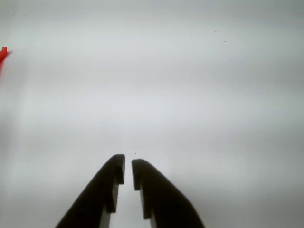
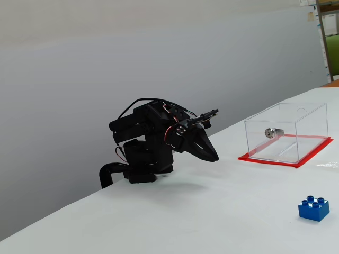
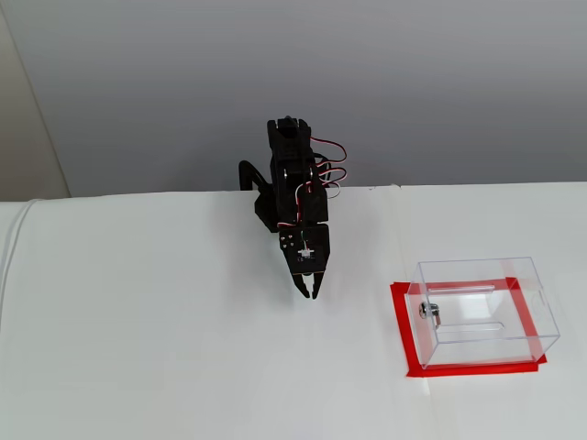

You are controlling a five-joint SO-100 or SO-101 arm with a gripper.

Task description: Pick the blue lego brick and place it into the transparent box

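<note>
1. Since the blue brick (image 2: 313,208) sits nearest the camera in a fixed view, I start there: it is a small, bright blue block with round studs on top, lying flat on the white table (image 2: 201,222), in front of the clear box (image 2: 286,132) and well apart from it.
2. It looks light, stiff and rather slick, so I would pinch it across two flat side walls, low down and below the studs.
3. Behind the brick stands the clear box, open-topped as far as I can tell, on a red border (image 2: 278,160), with a silver lock (image 2: 273,132) on one wall.
4. Left of the box, the gripper (image 2: 214,157) hangs folded low near the arm's base, jaws almost together with a thin gap, holding nothing.
</note>
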